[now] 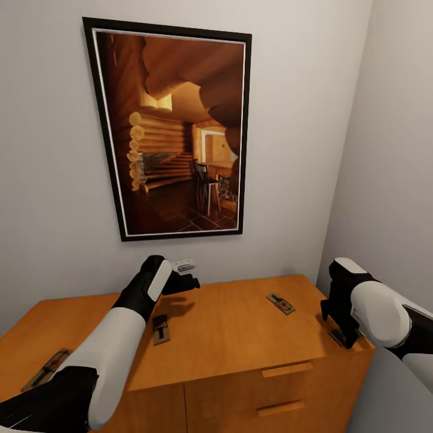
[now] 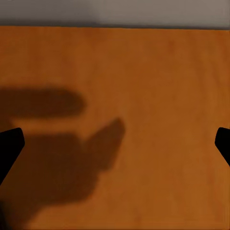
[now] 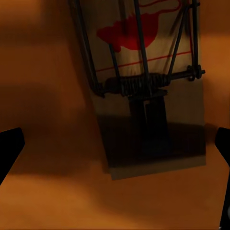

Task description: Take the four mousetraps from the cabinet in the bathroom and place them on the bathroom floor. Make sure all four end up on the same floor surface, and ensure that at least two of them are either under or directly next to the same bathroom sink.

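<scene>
Mousetraps lie on the cabinet [image 1: 240, 337] top: one [image 1: 47, 368] at its left edge, one [image 1: 160, 328] beside the left arm, one [image 1: 281, 303] toward the right, one [image 1: 343, 335] at the right front corner under the right claw [image 1: 340, 322], whose jaws stand wide. Left claw [image 1: 183, 281] hovers wide near the back edge, a small grey object [image 1: 183, 264] just behind it.

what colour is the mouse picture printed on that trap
Red, on the mousetrap; clearest in the right wrist view.

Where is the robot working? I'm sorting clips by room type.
Probably a home room corner, exact type unclear: a framed picture on a plain wall, an orange-brown wooden cabinet below, mousetraps lying on top.
</scene>
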Tool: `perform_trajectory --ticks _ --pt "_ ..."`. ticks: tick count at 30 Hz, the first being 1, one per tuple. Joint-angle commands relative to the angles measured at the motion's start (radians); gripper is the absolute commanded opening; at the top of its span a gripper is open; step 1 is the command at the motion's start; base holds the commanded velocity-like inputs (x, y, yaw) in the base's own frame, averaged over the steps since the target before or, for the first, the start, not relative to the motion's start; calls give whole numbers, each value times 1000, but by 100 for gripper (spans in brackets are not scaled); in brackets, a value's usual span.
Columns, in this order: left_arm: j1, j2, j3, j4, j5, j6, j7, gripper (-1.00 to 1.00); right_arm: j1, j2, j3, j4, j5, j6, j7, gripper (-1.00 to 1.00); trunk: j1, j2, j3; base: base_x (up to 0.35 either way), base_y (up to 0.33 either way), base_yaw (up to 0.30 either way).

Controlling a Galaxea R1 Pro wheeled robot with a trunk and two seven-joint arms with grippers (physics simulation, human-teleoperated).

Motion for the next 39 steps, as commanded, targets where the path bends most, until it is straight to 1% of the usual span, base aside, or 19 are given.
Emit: perform_trajectory --ticks 1,38,39 --pt "-1 0 1 -1 11 3 10 100 1 0 8 -1 -8 10 -3 100 0 -1 -2 0 0 0" --pt "-1 -1 1 -3 11 4 9 100 1 0 8 -1 -8 10 -2 100 0 -1 -2 0 0 0" --pt "-1 -1 1 -3 11 4 9 100 1 0 8 -1 -8 10 -2 100 4 -8 -5 0 0 0"
